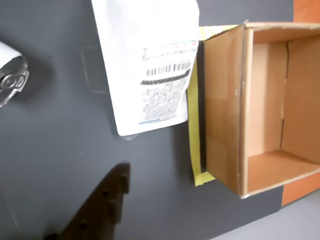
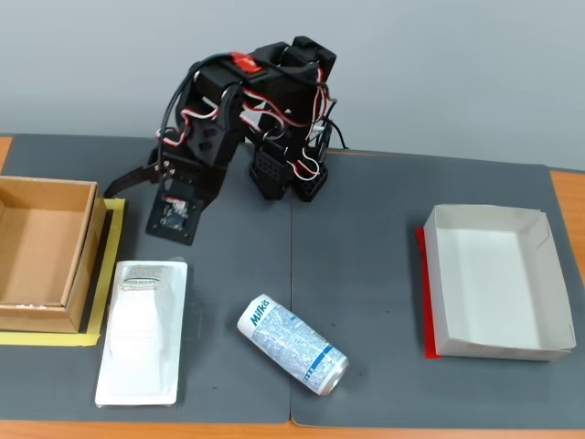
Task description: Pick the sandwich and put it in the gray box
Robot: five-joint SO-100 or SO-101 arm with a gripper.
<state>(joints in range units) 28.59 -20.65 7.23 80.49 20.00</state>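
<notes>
The sandwich [image 2: 142, 334] is a flat white packet with a grey label at its far end, lying on the dark mat at the front left in the fixed view. In the wrist view it [image 1: 150, 60] fills the top centre, label end down. The gray box [image 2: 489, 274] is an empty pale tray with a red strip along its left edge, at the right. My gripper [image 2: 142, 206] hovers above the mat just behind the sandwich, jaws apart and empty. Only one dark finger [image 1: 102, 205] shows in the wrist view, below the packet.
A blue-and-white can [image 2: 292, 343] lies on its side between sandwich and tray; its end shows in the wrist view [image 1: 10, 75]. An empty brown cardboard box [image 2: 80, 265] stands left of the sandwich on yellow tape [image 2: 55, 337], also in the wrist view [image 1: 225, 100].
</notes>
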